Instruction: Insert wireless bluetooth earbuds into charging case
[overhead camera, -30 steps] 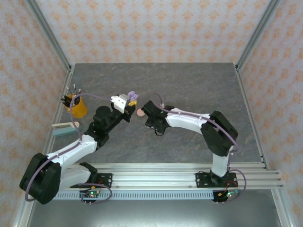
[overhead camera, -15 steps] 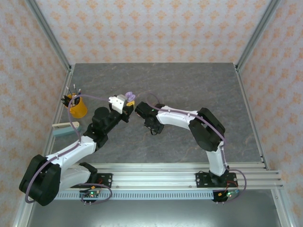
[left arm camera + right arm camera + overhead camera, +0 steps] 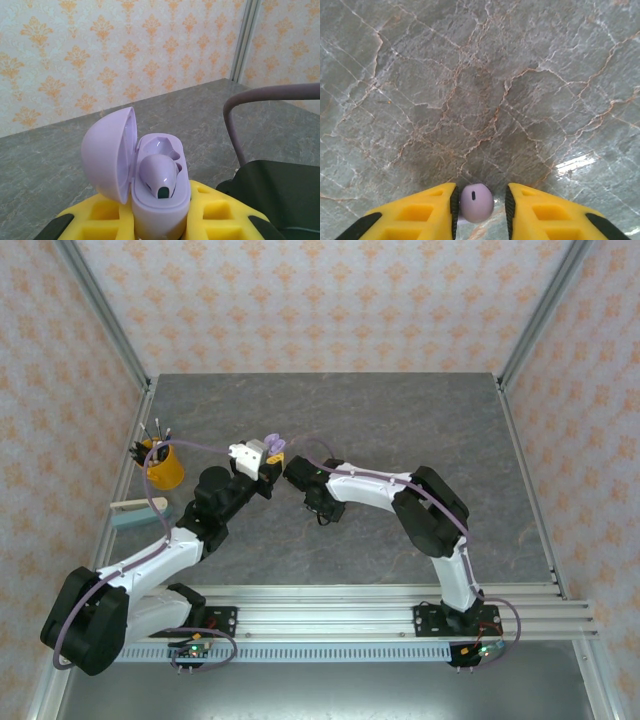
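Left wrist view first: the left fingers (image 3: pixel 107 215) are clamped on the base of the lilac charging case (image 3: pixel 160 212) and hold it upright. Its lid (image 3: pixel 107 150) is swung open to one side. One seated earbud (image 3: pixel 159 172), lilac like the case, lies in a socket with its dark tip toward the camera. The other socket (image 3: pixel 162 144) beside it holds nothing. A lilac cable (image 3: pixel 260 97) arches past on one side, above a black part of the other arm (image 3: pixel 272 195).

On the right wrist view, the right fingers (image 3: pixel 415 212) stand either side of a loose earbud (image 3: pixel 476 201), also lilac. One pad lies just against it and the other shows a thin gap. I cannot tell whether they are gripping it or only closing round it. Beyond them is the grey veined surface (image 3: pixel 470 75), with a soft shadow on it.

From the top external view, the case (image 3: pixel 272 444) sits at the end of the left arm (image 3: pixel 170 550), left of the middle of the surface (image 3: pixel 420 410). The right arm (image 3: pixel 380 485) reaches across so that its wrist is just beside the case. Near the left edge stands an orange cup (image 3: pixel 165 470) with pens in it. A pale teal block (image 3: pixel 138 512) lies a little nearer the front edge.
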Tool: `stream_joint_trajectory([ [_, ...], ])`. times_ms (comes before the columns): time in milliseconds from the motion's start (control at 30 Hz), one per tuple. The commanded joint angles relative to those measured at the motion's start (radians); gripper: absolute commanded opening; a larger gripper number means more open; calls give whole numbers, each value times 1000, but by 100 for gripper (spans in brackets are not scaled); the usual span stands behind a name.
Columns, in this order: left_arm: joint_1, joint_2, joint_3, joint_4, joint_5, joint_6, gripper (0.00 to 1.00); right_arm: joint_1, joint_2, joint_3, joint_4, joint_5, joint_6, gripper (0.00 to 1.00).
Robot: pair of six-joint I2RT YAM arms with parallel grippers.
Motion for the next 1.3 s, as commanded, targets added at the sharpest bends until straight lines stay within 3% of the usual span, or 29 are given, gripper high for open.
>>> stream_joint_trajectory([
  [0,11,-23,-7,28,-18,-10,0,3,29,0,-12,15,-43,29],
  [400,11,-21,8,22,1,-27,0,-1,-28,-51,-94,88,-445,25],
  [633,11,-14,19,19,12,-43,0,-30,-90,-72,-72,90,-547,39],
  [800,11,-23,21,16,10,-43,0,-57,-179,-118,-22,14,-378,41],
  [1000,11,-28,24,5,11,-38,0,-69,-213,-158,-11,-60,-7,44],
  [1267,11,-17,34,6,15,-43,0,-66,-259,-263,98,-58,357,44],
])
